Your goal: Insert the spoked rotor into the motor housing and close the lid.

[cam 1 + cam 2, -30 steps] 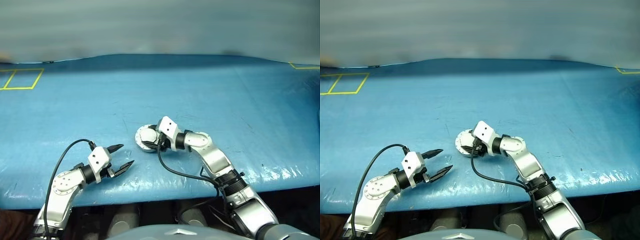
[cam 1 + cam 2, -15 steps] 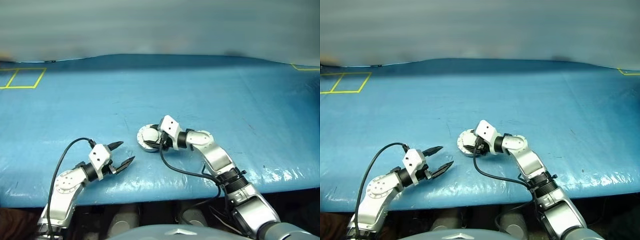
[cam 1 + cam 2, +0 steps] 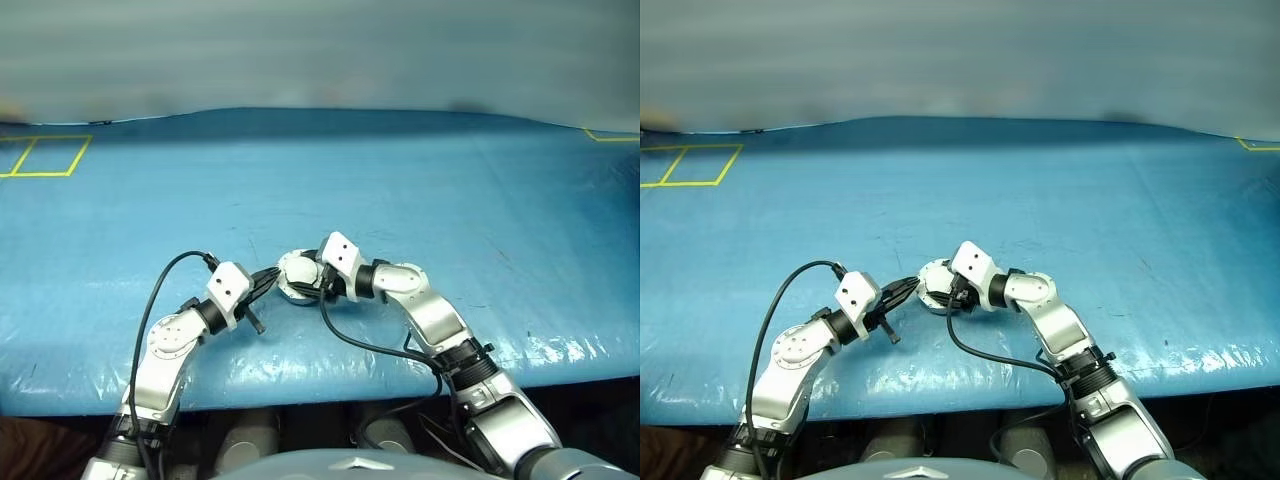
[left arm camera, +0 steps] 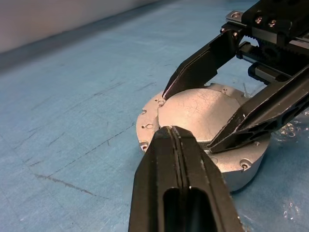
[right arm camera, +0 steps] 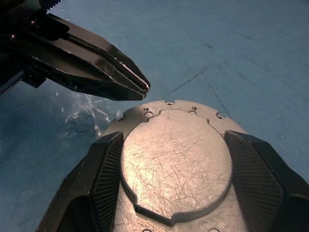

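Observation:
A round silver motor housing [image 4: 231, 171] stands on the blue table. The lid [image 5: 176, 159] lies on it, plain grey scratched face up. My right gripper [image 5: 173, 137] is shut on the lid, with one black finger [image 4: 200, 65] on each side of its raised disc. My left gripper [image 3: 272, 281] is shut on nothing, and its joined tips [image 4: 171, 133] are at the housing's rim on the side away from the right hand. The spoked rotor is hidden.
The blue sheet covers the whole table [image 3: 450, 190]. A yellow tape square [image 3: 40, 155] lies at the far left and a yellow corner mark [image 3: 610, 133] at the far right. The table's front edge [image 3: 330, 385] runs just below both arms.
My left gripper has moved forward and to the right up to the housing and has gone from open to shut. The right gripper and the housing have stayed put.

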Robot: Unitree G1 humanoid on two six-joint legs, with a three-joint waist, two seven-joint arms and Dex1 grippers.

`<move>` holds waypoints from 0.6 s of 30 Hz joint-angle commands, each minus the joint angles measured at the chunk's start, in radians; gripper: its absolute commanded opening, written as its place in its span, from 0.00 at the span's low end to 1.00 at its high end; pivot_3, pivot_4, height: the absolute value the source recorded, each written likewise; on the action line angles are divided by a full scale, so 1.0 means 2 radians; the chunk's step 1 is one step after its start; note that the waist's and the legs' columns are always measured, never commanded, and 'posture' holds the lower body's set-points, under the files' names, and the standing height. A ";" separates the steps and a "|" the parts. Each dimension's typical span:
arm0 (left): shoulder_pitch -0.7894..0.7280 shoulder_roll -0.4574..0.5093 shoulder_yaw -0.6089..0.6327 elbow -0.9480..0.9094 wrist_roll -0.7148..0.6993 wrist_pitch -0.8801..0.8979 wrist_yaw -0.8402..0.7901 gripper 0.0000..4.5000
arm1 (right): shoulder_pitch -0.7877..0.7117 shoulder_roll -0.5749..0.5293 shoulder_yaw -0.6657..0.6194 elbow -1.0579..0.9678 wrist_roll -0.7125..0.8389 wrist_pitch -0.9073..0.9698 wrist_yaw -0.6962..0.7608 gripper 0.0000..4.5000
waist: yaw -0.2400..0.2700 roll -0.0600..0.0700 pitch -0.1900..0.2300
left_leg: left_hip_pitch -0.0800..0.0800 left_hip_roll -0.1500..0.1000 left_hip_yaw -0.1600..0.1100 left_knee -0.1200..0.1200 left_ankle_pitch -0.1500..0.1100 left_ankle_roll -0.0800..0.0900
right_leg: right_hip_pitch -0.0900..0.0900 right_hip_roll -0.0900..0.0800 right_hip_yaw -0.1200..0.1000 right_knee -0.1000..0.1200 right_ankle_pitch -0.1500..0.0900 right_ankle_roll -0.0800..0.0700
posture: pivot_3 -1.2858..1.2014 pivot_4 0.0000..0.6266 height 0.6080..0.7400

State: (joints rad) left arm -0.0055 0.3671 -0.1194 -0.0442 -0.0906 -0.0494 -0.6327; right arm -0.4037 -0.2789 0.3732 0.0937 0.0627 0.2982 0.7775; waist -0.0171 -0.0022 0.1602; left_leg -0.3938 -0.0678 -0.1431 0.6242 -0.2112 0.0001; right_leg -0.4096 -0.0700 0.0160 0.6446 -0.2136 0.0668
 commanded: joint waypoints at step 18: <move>-0.006 0.004 -0.033 0.004 0.030 0.046 0.001 0.01 | 0.030 -0.012 -0.006 -0.024 0.016 0.041 0.010 0.67 | 0.004 0.001 -0.001 | 0.000 -0.001 0.000 0.000 0.000 0.000 | 0.001 0.000 0.000 0.000 0.000 0.000 | 0.52 0.24 1.00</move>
State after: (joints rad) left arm -0.0273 0.3696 -0.1666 -0.0455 -0.0489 0.0182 -0.6316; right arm -0.3715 -0.2861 0.3539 0.0511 0.0808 0.3409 0.7641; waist -0.0092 -0.0002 0.1572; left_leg -0.3935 -0.0693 -0.1436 0.6249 -0.2114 0.0008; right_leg -0.4084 -0.0713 0.0158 0.6436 -0.2142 0.0660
